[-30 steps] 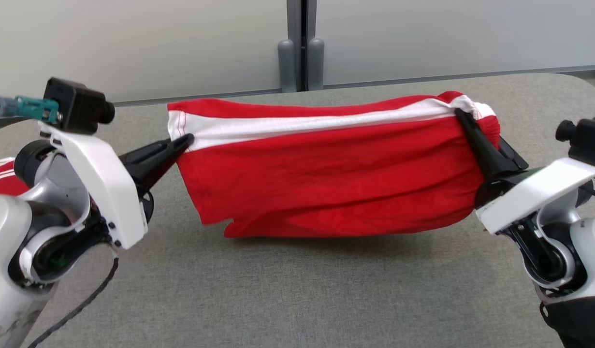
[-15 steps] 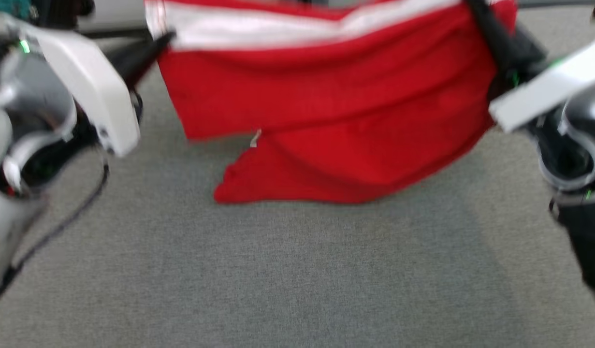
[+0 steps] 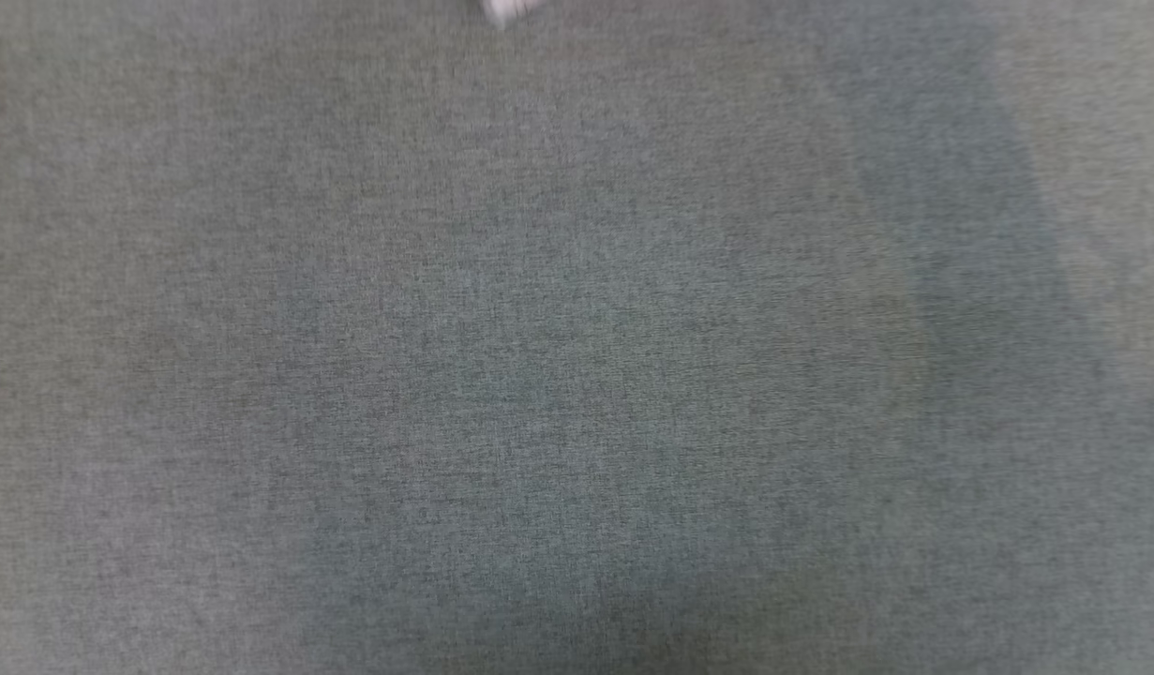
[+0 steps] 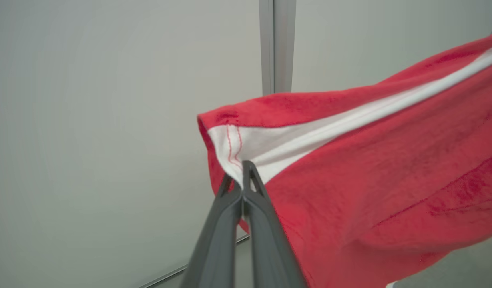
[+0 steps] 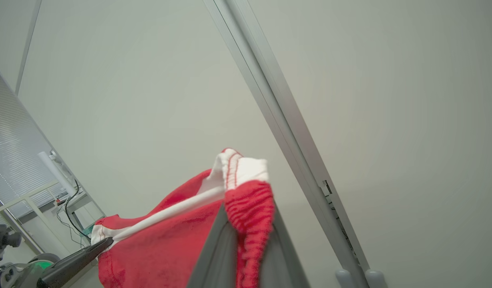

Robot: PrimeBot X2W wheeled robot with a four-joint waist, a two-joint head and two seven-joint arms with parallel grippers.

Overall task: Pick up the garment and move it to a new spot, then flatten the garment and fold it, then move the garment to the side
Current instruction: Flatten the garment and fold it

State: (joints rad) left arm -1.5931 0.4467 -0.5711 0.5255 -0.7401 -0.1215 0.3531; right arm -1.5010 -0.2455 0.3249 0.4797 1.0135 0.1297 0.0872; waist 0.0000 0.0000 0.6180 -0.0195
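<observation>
The left gripper [image 4: 242, 175] is pinched tight on the red garment [image 4: 369, 168]. In the left wrist view its two dark fingers [image 4: 265, 224] meet at their tips with no gap. Between them is the white, red-stitched corner where the garment's white stripe [image 4: 309, 136] ends. From that corner the cloth runs off to the right of that view, hanging in folds in front of a pale wall panel [image 4: 90, 120] and a grey upright post [image 4: 277, 44].

The right gripper [image 5: 249, 210] is likewise closed on the cloth. In the right wrist view a bunched, gathered red band [image 5: 249, 216] sits squeezed between its two fingers [image 5: 214, 248], and a white gathered tuft stands up just above the tips. The red garment [image 5: 162, 244] stretches away from this grip towards the lower left of that view. There the left gripper [image 5: 108, 241] holds the far white corner, so the cloth is held between the two grippers. A slanting metal post [image 5: 277, 104] crosses the pale wall behind.

The head view is blurred and looks down on a grey fabric-covered tabletop [image 3: 577, 375] with soft shadows on it. A small white smear [image 3: 503, 9] sits at the top edge, too blurred to identify.
</observation>
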